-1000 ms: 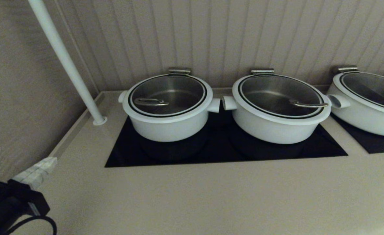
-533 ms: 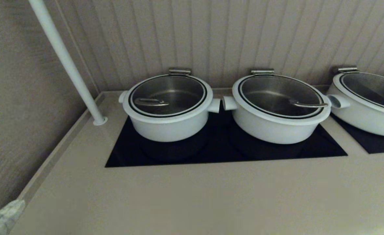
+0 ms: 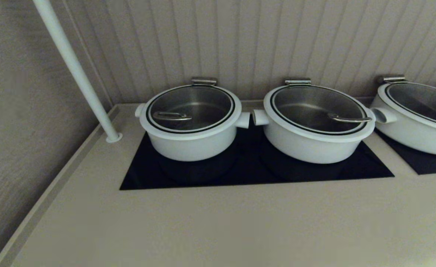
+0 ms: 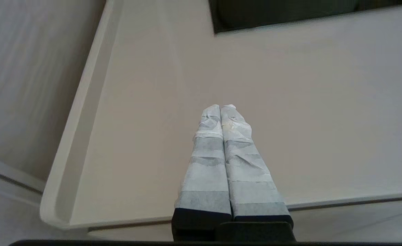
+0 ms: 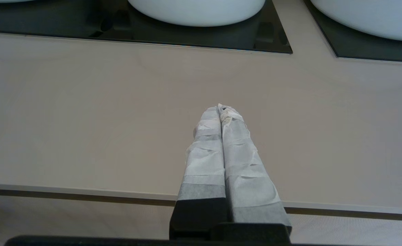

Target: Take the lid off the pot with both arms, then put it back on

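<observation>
The pot (image 3: pixel 192 142), white with straight deep walls and stub handles, stands at the left of the black cooktop (image 3: pixel 255 170). The lid (image 3: pixel 190 107), clear glass with a white rim, black ring and steel-wire handle (image 3: pixel 171 116), sits closed on it. Neither gripper shows in the head view. My left gripper (image 4: pixel 220 108) is shut and empty over the counter's near left corner. My right gripper (image 5: pixel 221 109) is shut and empty over the counter's front edge, short of the cooktop.
A wider white pot (image 3: pixel 314 142) with its own lid stands in the middle, and a third pot (image 3: pixel 414 126) at the right on a second black panel. A slanted white pole (image 3: pixel 75 70) meets the counter at the back left. The counter has a raised left edge (image 4: pixel 81 112).
My left gripper has withdrawn down and out of the head view's lower left corner. The pots and lids have not moved.
</observation>
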You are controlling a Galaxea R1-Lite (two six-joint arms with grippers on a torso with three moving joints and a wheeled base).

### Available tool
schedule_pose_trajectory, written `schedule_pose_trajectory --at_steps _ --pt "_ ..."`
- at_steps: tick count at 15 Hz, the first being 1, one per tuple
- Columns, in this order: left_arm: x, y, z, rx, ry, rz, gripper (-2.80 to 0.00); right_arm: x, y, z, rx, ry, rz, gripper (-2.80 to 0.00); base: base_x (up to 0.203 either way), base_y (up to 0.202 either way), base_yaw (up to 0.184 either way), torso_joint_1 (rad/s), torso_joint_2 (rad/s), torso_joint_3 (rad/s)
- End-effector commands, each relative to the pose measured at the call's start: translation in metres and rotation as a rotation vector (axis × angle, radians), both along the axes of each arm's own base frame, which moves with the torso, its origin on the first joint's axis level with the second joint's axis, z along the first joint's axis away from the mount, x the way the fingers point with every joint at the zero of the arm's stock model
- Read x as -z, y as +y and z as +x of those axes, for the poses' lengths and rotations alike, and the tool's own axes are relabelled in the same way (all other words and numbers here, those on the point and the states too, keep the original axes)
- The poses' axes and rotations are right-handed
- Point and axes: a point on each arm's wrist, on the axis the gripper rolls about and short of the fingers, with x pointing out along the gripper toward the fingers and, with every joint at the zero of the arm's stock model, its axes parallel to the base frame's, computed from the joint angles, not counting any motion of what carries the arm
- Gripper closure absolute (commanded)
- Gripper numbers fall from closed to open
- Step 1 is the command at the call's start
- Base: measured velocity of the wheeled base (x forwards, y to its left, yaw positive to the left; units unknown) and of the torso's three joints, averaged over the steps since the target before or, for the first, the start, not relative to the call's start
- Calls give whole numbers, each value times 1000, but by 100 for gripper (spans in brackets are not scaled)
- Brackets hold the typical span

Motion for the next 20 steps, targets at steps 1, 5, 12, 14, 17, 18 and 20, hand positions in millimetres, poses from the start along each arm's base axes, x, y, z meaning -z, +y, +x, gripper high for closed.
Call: schedule_pose_trajectory --at_steps 1,5,12,14,17,18,20 --pt "1 0 -6 5 -75 -3 0 0 0 0 -1 2 -1 0 0 0 0 0 0 0" --pt "1 0 -6 3 -76 -17 0 0 0 0 -1 2 -1 0 0 0 0 0 0 0" --pt "1 0 -6 0 -76 -35 0 0 0 0 -1 2 -1 0 0 0 0 0 0 0" --pt "1 0 -6 -1 -74 -46 0 0 0 0 -1 2 -1 0 0 0 0 0 0 0" --pt "1 1 -6 -31 -76 -56 0 0 0 0 0 2 -3 0 0 0 0 0 0 0" --pt "1 1 -6 -31 -76 -61 0 0 0 0 -1 1 -4 0 0 0 0 0 0 0" --pt "1 1 -6 -31 -76 -61 0 0 0 0 -1 2 -3 0 0 0 0 0 0 0"
